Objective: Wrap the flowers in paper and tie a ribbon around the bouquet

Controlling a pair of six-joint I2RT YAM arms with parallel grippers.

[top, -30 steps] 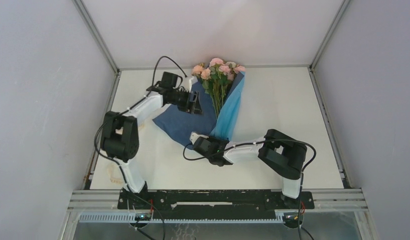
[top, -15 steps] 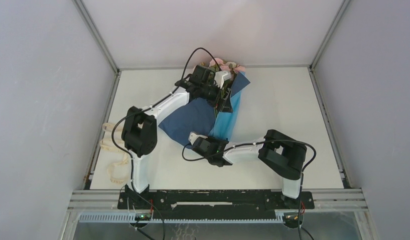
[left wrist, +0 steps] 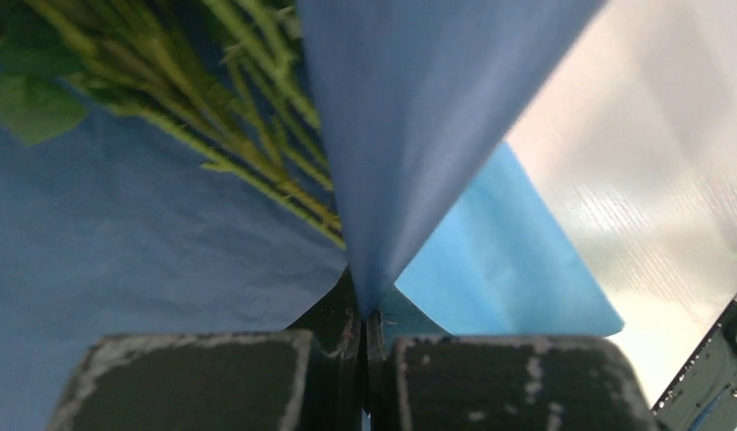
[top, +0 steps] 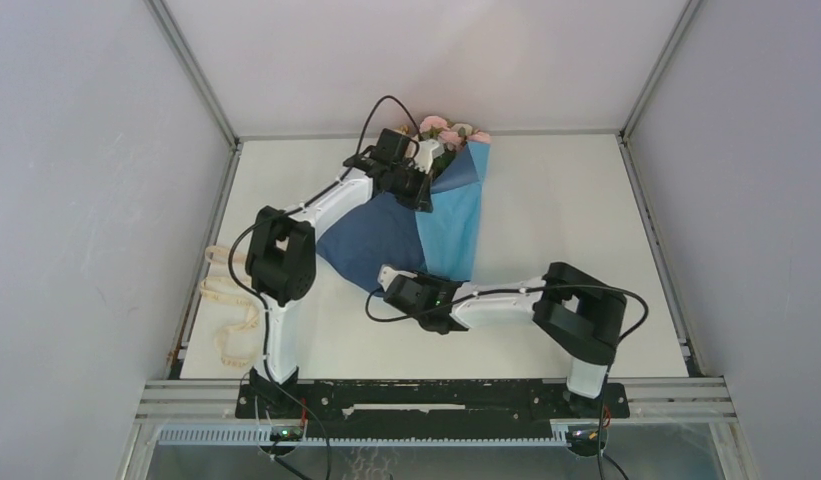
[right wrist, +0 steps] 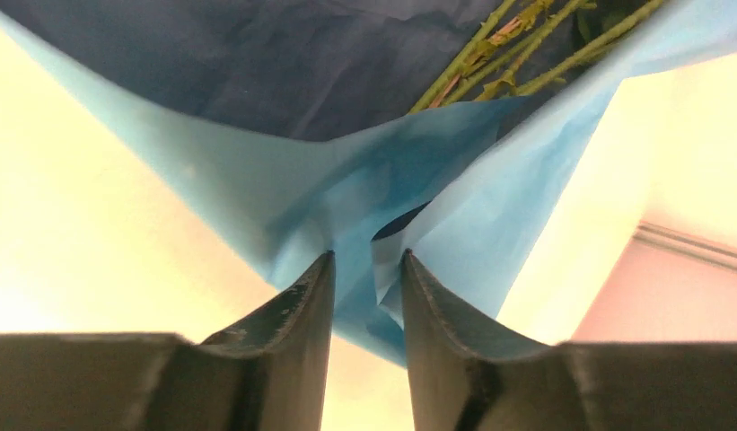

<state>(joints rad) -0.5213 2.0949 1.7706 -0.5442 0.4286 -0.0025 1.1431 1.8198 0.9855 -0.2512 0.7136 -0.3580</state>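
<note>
The flowers (top: 448,130) lie at the back of the table, their pink blooms poking out of the paper (top: 451,232). The paper is folded over the stems (left wrist: 257,135), light blue on the flap and navy (top: 371,240) on the left. My left gripper (top: 424,200) is just below the blooms and is shut on a fold of the paper (left wrist: 409,135). My right gripper (top: 431,285) is at the paper's lower tip. Its jaws stand a little apart, with the crumpled light-blue corner (right wrist: 382,260) loose between them. The ribbon (top: 226,310) lies slack at the table's left edge.
The left arm (top: 281,255) stretches across the left half of the table towards the back. The right arm's elbow (top: 581,315) sits at the front right. Grey walls enclose the table on three sides, and a black rail (top: 426,395) runs along the near edge.
My left gripper swung from the navy side up to the blooms and shut on the paper. The light-blue flap now covers more of the stems. The right jaws have parted.
</note>
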